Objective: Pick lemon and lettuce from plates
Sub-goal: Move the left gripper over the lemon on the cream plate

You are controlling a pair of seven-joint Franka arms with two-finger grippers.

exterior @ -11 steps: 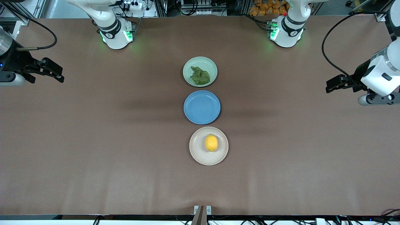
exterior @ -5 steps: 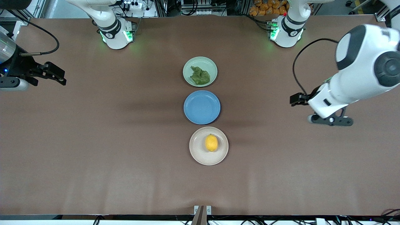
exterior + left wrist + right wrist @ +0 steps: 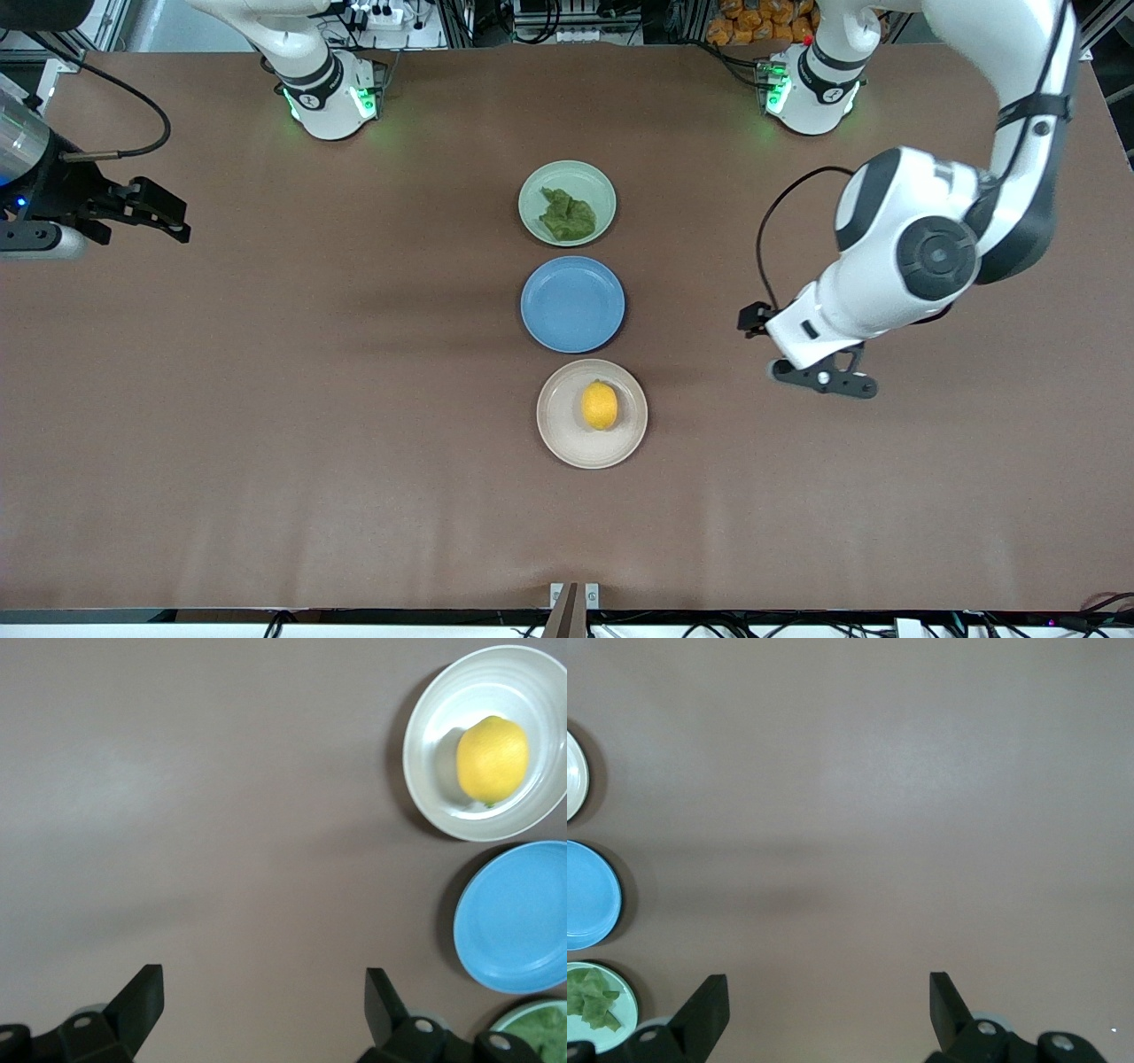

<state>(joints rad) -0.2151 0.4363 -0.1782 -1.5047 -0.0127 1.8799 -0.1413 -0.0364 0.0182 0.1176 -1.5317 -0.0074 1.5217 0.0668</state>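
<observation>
The left arm's black two-finger tool (image 3: 751, 321) swung in from the counter's edge at its own end toward the middle, ending over bare brown counter (image 3: 354, 443) near the round beige-cream plate (image 3: 558, 434). The right arm's black tool (image 3: 168, 221) shifted only slightly.

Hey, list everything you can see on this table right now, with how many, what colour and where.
pale mint-green round plate: one, farthest from the front camera in the row of three plates at mid-table.
wrinkly dark-green lettuce leaf: one, on the mint plate.
blue round plate: one, bare, the middle of the row.
beige-cream round plate: one, nearest the front camera.
small oval yellow lemon: one, on the cream plate.
brown table: one, under everything.
left gripper: black fingers, open, empty, over bare table beside the blue and cream plates.
right gripper: black, open, empty, over the right arm's end of the table.
</observation>
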